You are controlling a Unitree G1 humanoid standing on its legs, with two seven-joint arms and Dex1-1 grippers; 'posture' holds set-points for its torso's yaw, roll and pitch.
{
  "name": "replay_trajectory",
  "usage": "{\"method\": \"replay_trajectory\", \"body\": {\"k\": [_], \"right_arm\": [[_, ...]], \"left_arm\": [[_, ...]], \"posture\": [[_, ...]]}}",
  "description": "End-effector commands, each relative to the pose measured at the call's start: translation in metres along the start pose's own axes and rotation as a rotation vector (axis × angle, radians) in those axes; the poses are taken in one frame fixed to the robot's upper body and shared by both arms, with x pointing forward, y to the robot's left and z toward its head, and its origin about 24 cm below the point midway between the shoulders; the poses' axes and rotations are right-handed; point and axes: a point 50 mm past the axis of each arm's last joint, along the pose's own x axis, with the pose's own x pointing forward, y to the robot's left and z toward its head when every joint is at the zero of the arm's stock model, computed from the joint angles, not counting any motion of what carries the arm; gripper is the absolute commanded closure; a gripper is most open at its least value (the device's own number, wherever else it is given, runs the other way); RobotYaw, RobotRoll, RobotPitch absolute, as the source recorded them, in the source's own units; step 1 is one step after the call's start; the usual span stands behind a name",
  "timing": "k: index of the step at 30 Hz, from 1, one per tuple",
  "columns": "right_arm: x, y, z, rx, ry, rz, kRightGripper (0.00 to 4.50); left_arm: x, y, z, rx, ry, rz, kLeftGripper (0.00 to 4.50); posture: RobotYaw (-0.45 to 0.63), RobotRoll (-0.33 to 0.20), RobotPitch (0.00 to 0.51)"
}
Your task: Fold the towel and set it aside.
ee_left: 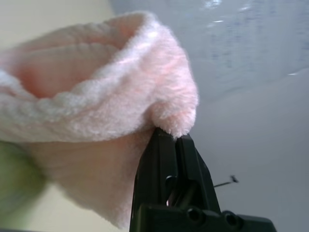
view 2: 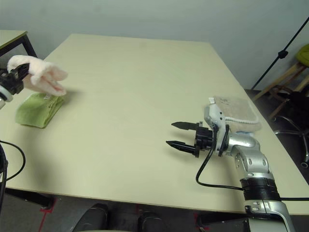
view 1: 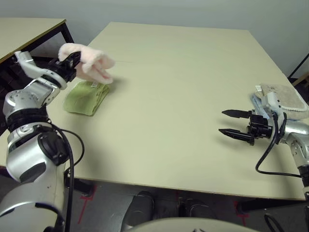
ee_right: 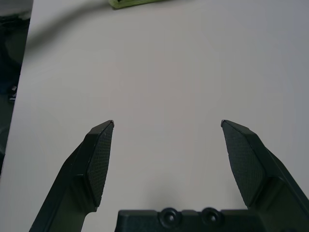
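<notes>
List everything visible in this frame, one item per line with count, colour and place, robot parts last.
pink towel: one, pale pink, bunched, held above the table's far left part, over the green towel
green towel: one, green, folded, on the table at the left
beige cloth: one, beige, folded, right edge of the table, on a blue cloth
blue cloth: one, blue, mostly hidden under the beige one
table: one, cream
second table: one, cream, far left
left end effector: shut on the pink towel
right end effector: open, empty, just above the table at the right

L end effector [view 2: 19, 73] clamps towel [view 2: 41, 75] – R end effector [view 2: 179, 135] open.
</notes>
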Motion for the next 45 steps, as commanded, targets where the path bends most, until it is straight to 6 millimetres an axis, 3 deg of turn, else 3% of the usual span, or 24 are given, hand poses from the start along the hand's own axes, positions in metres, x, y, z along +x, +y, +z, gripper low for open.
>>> {"method": "replay_trajectory", "body": {"k": [1,4,9,12,17,23,29,35,41,45], "right_arm": [[0.003,0.003,0.000,0.002,0.013,0.021,0.00],[0.007,0.002,0.003,-0.001,0.016,0.036,0.00],[0.009,-0.002,0.009,-0.009,0.016,0.042,0.00],[0.009,-0.002,0.010,-0.012,0.019,0.045,0.00],[0.010,0.001,0.009,-0.005,0.008,0.047,0.00],[0.008,0.002,0.016,0.034,-0.107,-0.059,0.00],[-0.006,-0.016,0.033,0.028,-0.355,-0.495,0.00],[-0.020,-0.018,0.014,0.006,-0.485,-0.995,0.00],[-0.021,-0.013,-0.004,0.099,-0.570,-1.224,0.00],[-0.015,-0.012,-0.015,0.139,-0.550,-1.284,0.00]], "left_arm": [[-0.009,0.008,-0.010,0.012,-0.019,0.029,4.47],[-0.018,0.025,-0.028,0.022,0.007,0.118,4.47],[-0.022,0.031,-0.032,0.009,0.017,0.148,4.47],[-0.025,0.032,-0.033,0.027,0.030,0.160,3.75],[-0.039,0.032,-0.031,0.169,0.086,0.225,1.98],[-0.069,-0.006,-0.024,0.515,0.249,0.126,0.03],[-0.071,-0.030,-0.022,0.700,0.146,0.043,0.03],[-0.064,-0.015,-0.041,0.892,-0.088,0.082,0.03],[-0.064,0.003,-0.052,1.012,-0.184,0.123,0.03],[-0.066,0.012,-0.052,1.055,-0.218,0.155,0.03]], "posture": [[0.13,0.000,0.054],[0.14,0.000,0.051],[0.14,0.000,0.050],[0.14,0.000,0.051],[0.13,0.000,0.059],[0.15,0.000,0.064],[0.17,0.000,0.068],[0.14,0.000,0.069],[0.12,0.000,0.076],[0.12,0.000,0.074]]}}
